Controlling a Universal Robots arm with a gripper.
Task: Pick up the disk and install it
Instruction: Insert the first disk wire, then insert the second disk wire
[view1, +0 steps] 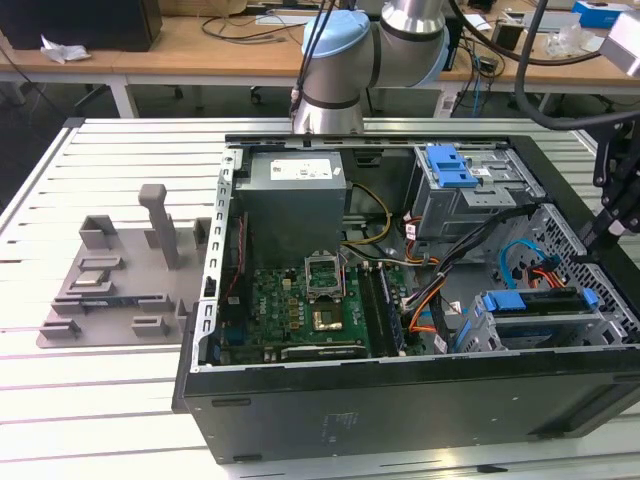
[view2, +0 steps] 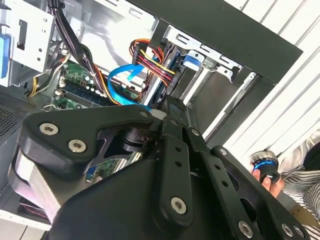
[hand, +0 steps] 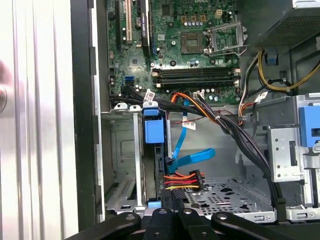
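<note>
The tool (view2: 172, 115) has its fingertips buried among the cables in the second wrist view, so how its jaws stand cannot be told. In the first wrist view the disk (hand: 152, 172) stands edge-on in its bay, its label hidden. A hand (view2: 267, 177) is cut off at the second wrist view's edge.

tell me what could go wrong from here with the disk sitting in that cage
1. The gripper hangs close to the orange and red power cable and the blue data cable in the first wrist view, so it could snag or tug them.
2. The disk stands on edge in the narrow drive cage. A slight tilt might jam its blue bracket against the cage wall.
</note>
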